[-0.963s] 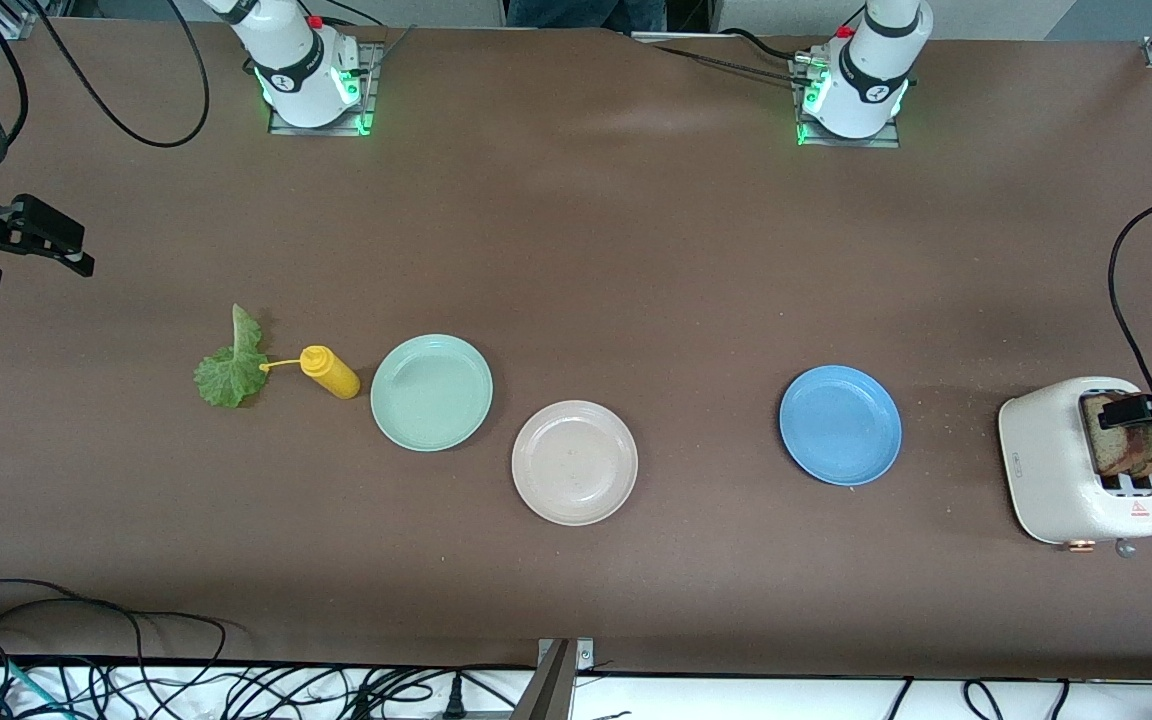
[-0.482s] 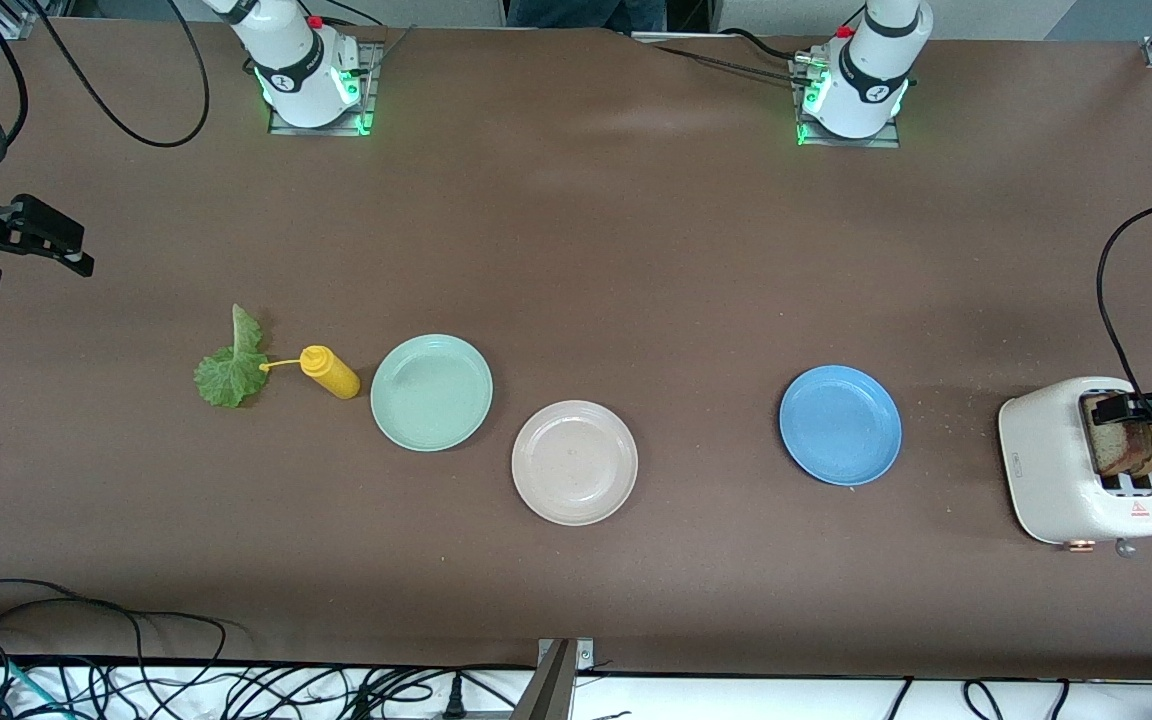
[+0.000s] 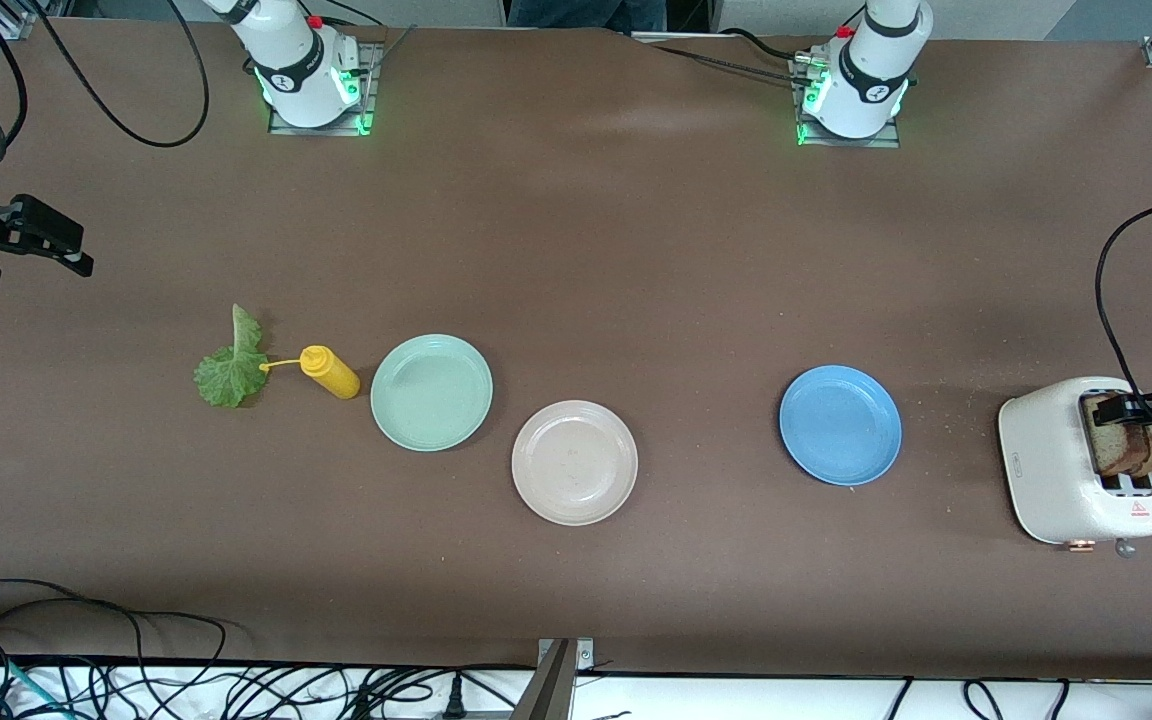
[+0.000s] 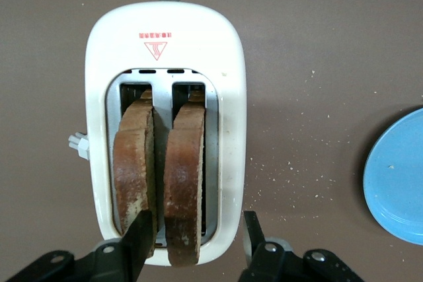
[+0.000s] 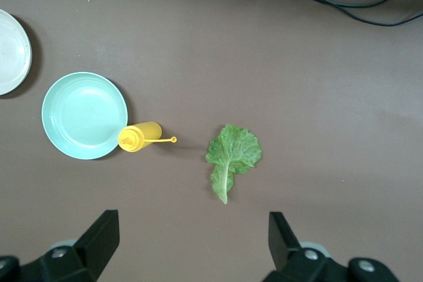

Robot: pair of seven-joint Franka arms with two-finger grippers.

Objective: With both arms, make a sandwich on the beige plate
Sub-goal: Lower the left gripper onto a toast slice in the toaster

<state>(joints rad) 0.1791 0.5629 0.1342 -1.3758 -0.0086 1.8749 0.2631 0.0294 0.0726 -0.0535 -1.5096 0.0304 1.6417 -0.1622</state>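
Since earlier frame, left gripper narrowed onto bread slice in toaster at left arm's end of table; fingers still closing on that slice, second slice standing in neighbouring slot. Beige plate bare, mid-table, between mint green plate and blue plate. Lettuce leaf beside yellow squeeze bottle, toward right arm's end. Right gripper waits spread wide, above lettuce area.

Robotics lab, 2 bolted arm bases, loose floor cables
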